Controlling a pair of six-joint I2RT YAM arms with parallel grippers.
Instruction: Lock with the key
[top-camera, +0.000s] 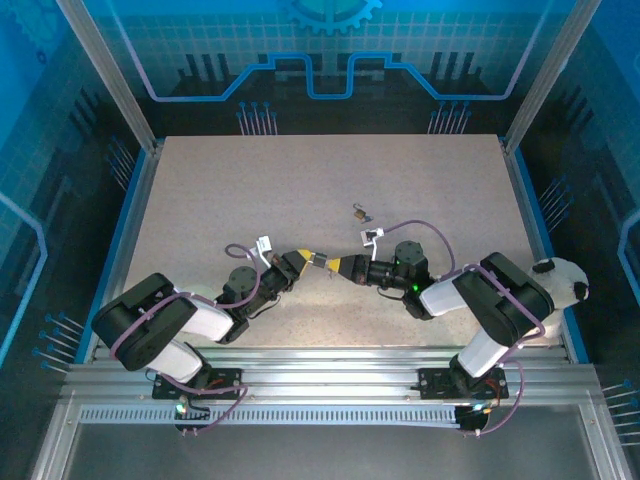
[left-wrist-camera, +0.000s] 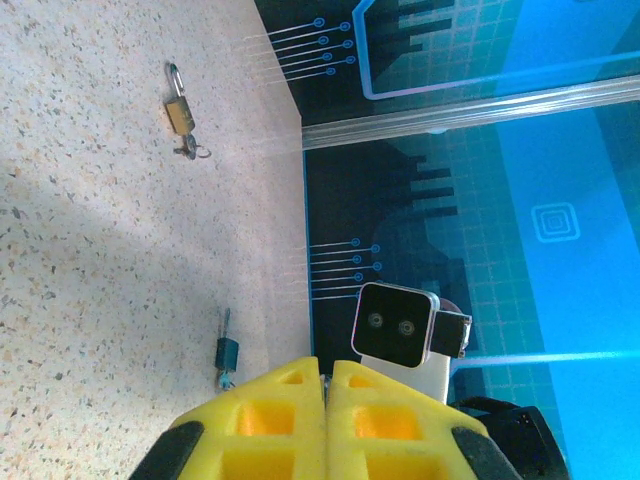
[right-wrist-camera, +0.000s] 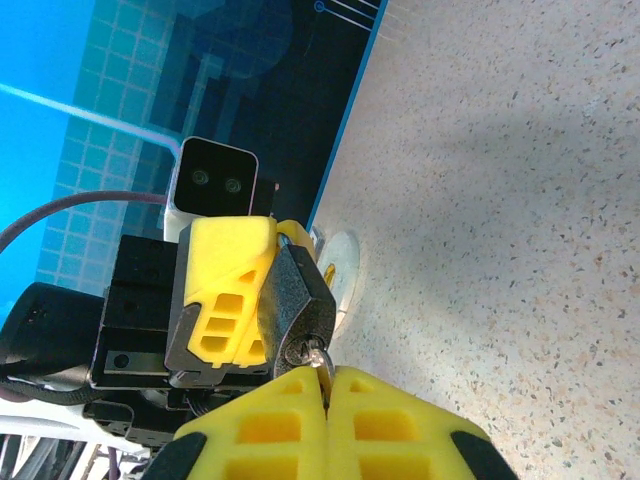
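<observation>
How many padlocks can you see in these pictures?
3: a brass and a teal padlock lie loose on the table; a grey padlock is gripped by the left claw. None seems hidden.

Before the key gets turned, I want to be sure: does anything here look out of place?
A brass and a teal padlock lie loose on the table, away from the grey padlock in the left gripper and the key in the right gripper. Nothing looks damaged.

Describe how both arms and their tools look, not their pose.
Left arm and right arm: black joints, white shells, purple cables. Left tool and right tool: yellow fingers with hollow pockets.
</observation>
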